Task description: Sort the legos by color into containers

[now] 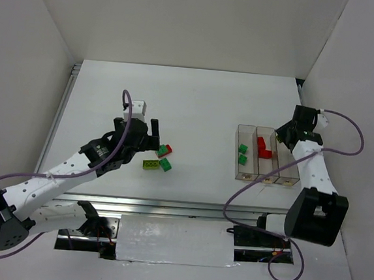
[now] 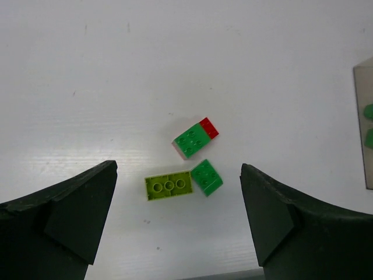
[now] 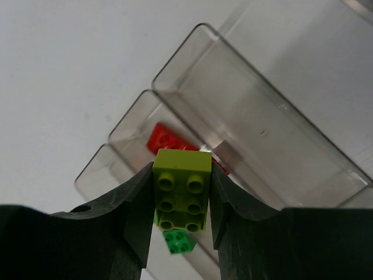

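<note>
The right gripper (image 3: 182, 175) pinched a glossy yellow-green brick (image 3: 182, 195), 6 studs showing, near 3 clear, round-cornered bins (image 3: 262, 105) holding red and green bricks (image 3: 178, 242). The left gripper (image 2: 178, 172) gaped wide above 3 loose legos (image 2: 195, 140) — green, lime, red-tipped — lying on the table.

A yellow-green brick (image 3: 182, 189) and red and green bricks (image 3: 176, 241) are shown against clear bins (image 3: 262, 134), black fingers (image 3: 105, 233) and a white table (image 3: 70, 70).
</note>
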